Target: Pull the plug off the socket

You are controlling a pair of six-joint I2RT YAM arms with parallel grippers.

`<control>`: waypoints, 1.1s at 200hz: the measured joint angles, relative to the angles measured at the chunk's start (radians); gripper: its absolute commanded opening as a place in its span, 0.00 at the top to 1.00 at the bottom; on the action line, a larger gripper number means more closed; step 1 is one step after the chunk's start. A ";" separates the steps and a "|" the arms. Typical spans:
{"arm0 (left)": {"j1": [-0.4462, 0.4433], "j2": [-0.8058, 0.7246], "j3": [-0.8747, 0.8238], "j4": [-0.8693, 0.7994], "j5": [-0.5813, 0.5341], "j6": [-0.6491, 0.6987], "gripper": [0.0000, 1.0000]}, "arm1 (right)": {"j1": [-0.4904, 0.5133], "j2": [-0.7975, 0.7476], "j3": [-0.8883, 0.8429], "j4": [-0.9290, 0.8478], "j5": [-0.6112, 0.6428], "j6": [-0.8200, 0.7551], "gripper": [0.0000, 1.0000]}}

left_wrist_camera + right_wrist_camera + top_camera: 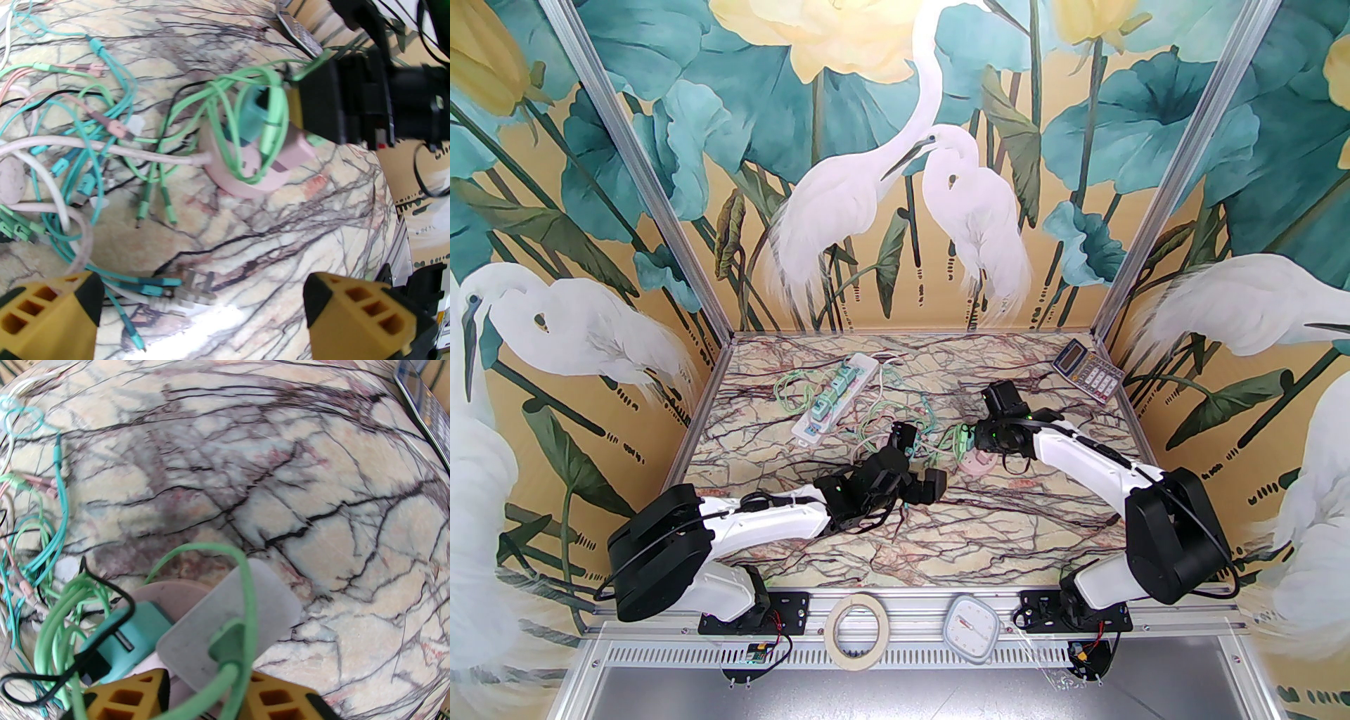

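Note:
A round pink socket [246, 184] lies on the marble table, right of a tangle of cables. A pale pink plug block [295, 151] sits tilted on its right side, with a green cable [270, 105] running into it. My right gripper [205, 676] is shut on this plug [232, 620], one yellow finger on each side. Whether the prongs are still in the socket [165, 592] is hidden. A teal plug [130, 637] stands on the socket beside it. My left gripper [204, 288] hovers open over the table just left of the socket, holding nothing. From above, both grippers [907, 439] [967, 439] face each other mid-table.
Loose green, teal and pink cables [88, 140] sprawl left of the socket. A white power strip [833, 397] with teal plugs lies at the back left. A calculator [1086, 369] rests at the back right corner. A tape roll [858, 629] and a white dial [969, 626] sit on the front rail.

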 measured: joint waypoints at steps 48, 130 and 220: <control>-0.024 0.000 -0.001 -0.002 -0.010 0.000 0.00 | 0.044 0.002 0.029 -0.081 0.089 0.148 0.43; -0.024 -0.014 -0.027 0.019 -0.012 0.000 0.00 | 0.068 0.024 0.008 -0.104 0.095 0.472 0.47; -0.044 -0.006 -0.016 0.027 -0.012 0.008 0.07 | 0.069 0.053 -0.014 -0.047 0.092 0.506 0.65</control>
